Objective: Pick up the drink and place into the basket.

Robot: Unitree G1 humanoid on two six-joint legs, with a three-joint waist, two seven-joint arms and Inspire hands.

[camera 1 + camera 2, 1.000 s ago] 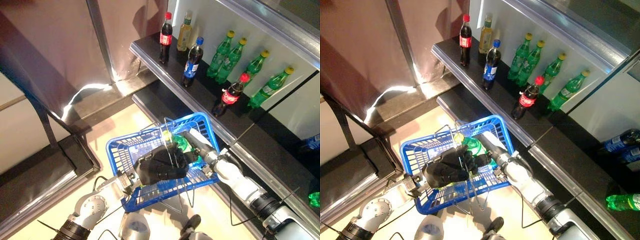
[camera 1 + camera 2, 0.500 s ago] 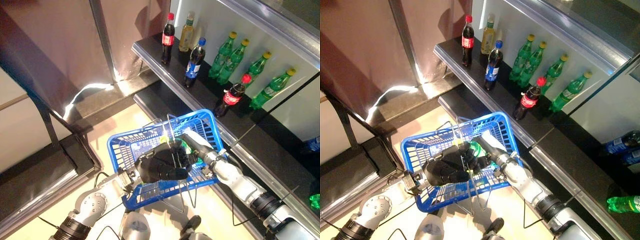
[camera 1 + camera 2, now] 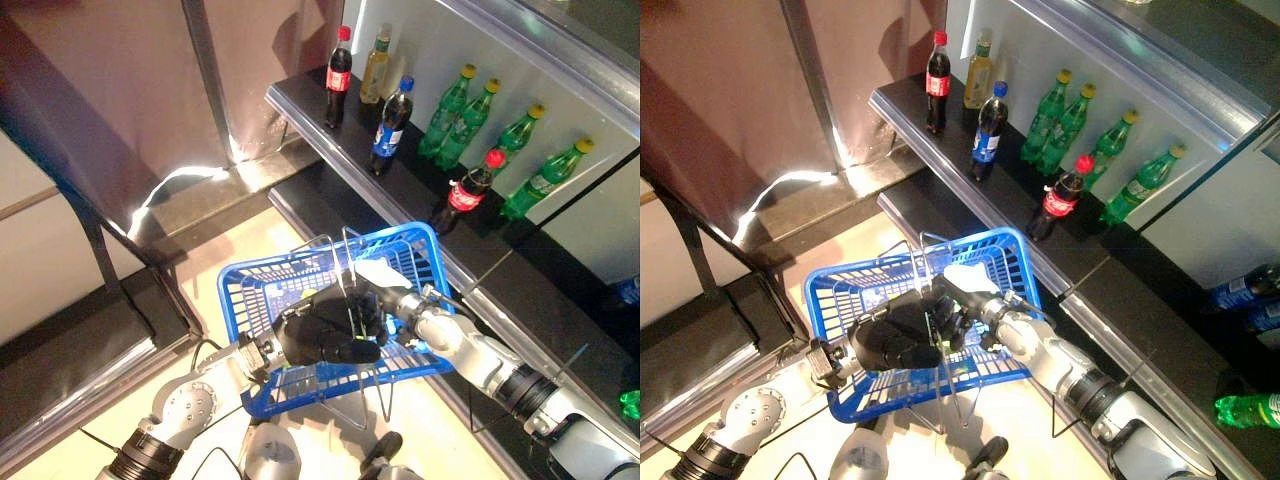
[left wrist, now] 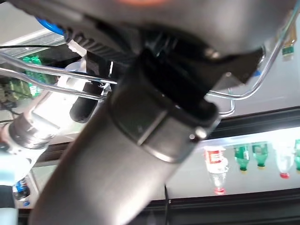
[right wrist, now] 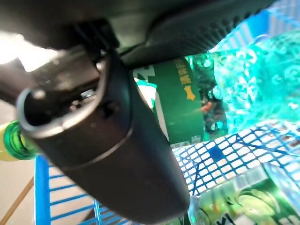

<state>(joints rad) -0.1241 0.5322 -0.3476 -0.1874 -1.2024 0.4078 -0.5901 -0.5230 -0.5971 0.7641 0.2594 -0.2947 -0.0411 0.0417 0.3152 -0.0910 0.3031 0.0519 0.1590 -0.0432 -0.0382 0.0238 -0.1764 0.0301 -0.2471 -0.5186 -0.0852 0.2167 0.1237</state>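
The green drink bottle [image 5: 211, 89] lies inside the blue basket [image 3: 245, 290] at lower centre of the eye views, with the right hand [image 3: 955, 300] curled round it; the right wrist view shows its green label with a yellow arrow mark, a yellow cap at the view's left edge, and bubbles in the clear green body. A green-labelled drink can lies below it on the basket's mesh floor. The print is too small to make out.

The left hand [image 3: 325, 330] is closed round the basket's wire handles [image 3: 350, 270], holding the basket just in front of the black lower shelf [image 3: 520, 300] edge, with pale floor [image 3: 230, 240] open to the left of it.

On the upper shelf [image 3: 300, 100], upper right, stand two red-capped cola bottles [image 3: 338, 65], a yellowish bottle [image 3: 374, 64], a blue-capped dark bottle [image 3: 390, 125] and four green bottles with yellow caps [image 3: 445, 110], well apart from the basket.

The right arm reaches in from the lower right, the forearm crossing the basket's right rim.
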